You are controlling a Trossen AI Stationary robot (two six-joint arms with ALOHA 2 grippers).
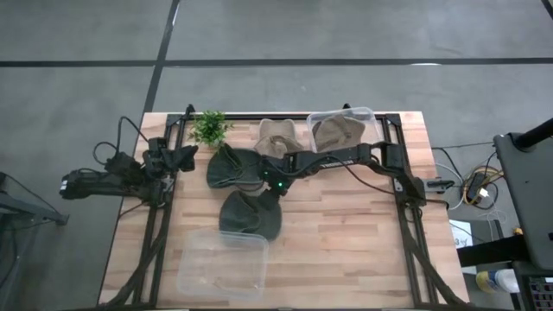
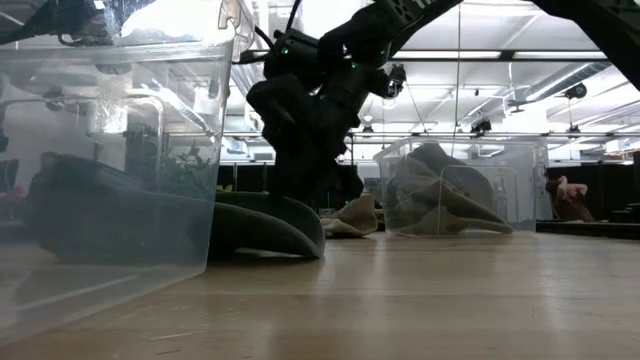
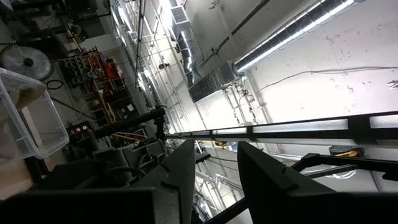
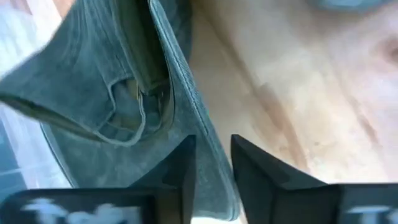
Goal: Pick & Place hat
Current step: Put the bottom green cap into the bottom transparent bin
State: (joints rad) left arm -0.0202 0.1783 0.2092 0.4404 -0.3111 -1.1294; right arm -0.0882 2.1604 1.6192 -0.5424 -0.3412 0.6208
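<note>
Two dark green hats lie on the table: one (image 1: pixel 232 166) toward the far side, one (image 1: pixel 251 216) nearer, resting on its brim (image 2: pixel 265 228). My right gripper (image 1: pixel 275 184) reaches in from the right, between them, down at the nearer hat's far edge, and is still open around this hat's brim. A tan hat (image 1: pixel 278 136) lies on the table. Another tan hat (image 1: pixel 339 131) sits in the far clear bin (image 1: pixel 370 114). My left gripper (image 1: pixel 186 156) waits at the table's left edge, open, pointing up into the room (image 3: pixel 216 168). My right gripper (image 4: pixel 213 168) has the green hat's brim edge (image 4: pixel 208 140) between its two open fingers, not yet pinched. The fingers come from above, slanting down, with the brim running through the gap. The hat lies on the table with its inside band (image 4: pixel 134 93) showing.
A clear bin (image 1: pixel 223 263) stands near the table's front edge, left of centre, close in the low view (image 2: pixel 110 150). A small green plant (image 1: pixel 209 127) stands at the far edge. Bare wood lies right of the hats (image 1: pixel 346 225).
</note>
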